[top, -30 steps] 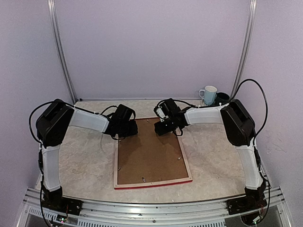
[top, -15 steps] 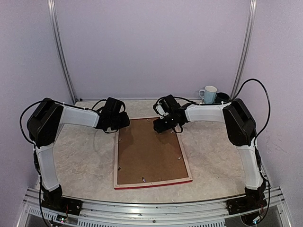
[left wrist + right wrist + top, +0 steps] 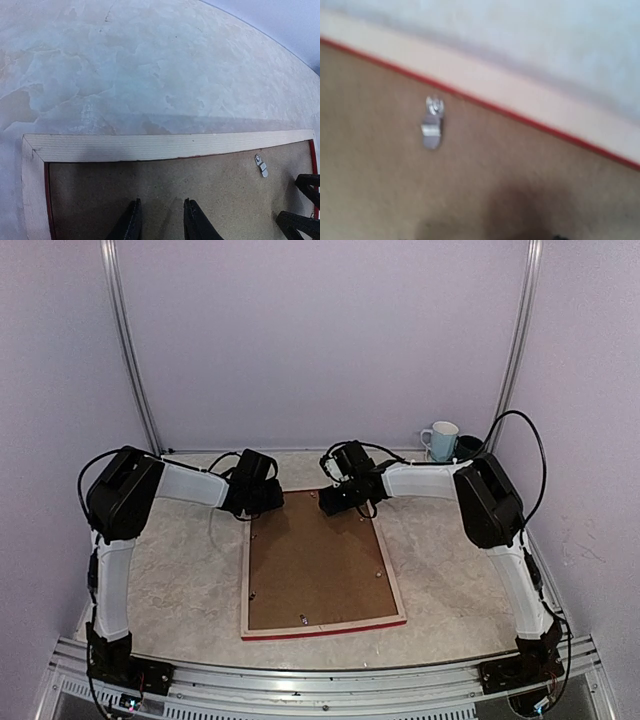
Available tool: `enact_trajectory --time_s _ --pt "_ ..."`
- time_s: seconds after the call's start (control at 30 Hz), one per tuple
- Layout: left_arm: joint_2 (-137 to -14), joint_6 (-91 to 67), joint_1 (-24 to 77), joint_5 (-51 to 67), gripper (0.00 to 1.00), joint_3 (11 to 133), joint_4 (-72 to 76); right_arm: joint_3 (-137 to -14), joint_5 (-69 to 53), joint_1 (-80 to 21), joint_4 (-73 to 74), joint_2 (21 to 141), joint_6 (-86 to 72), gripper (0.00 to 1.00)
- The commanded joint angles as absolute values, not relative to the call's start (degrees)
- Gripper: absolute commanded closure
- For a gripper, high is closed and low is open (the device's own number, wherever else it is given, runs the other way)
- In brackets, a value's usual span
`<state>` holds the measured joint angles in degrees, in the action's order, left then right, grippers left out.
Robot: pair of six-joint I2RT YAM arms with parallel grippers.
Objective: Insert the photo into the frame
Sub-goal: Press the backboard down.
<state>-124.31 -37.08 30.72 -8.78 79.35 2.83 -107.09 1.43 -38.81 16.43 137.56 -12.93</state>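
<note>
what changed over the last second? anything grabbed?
Right gripper slid a little left along the far edge of the frame. Left gripper swung out left off the far-left corner, then came part way back. Nothing gripped or released. The frame, backing board and mugs stayed put.

Pale lilac walls (image 3: 320, 340) closed in a marbled beige table (image 3: 180, 580). Two metal strips (image 3: 128, 350) ran up at eleven and one o'clock; a ribbed rail (image 3: 320, 681) lay at six.
</note>
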Motion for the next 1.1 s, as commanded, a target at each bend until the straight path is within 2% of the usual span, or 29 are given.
enact_trajectory --time_s 0.0,0.63,0.93,1.07 --pt "-125.4 -35.6 31.2 -10.9 0.7 80.2 -2.4 -106.5 0.1 -38.1 18.9 140.0 -14.1 0.39" --pt "-126.1 -36.1 29.2 -7.3 0.7 79.0 -4.3 -103.1 -3.5 -37.9 19.9 135.8 -14.4 0.4" --pt "-115.9 -34.8 29.2 -7.7 0.64 78.0 -2.8 -99.7 -5.1 -38.0 19.0 122.7 -14.1 0.36" --pt "-108.1 -34.5 29.3 -8.2 0.57 73.6 -2.6 -95.4 -3.7 -38.0 19.2 116.6 -13.4 0.33"
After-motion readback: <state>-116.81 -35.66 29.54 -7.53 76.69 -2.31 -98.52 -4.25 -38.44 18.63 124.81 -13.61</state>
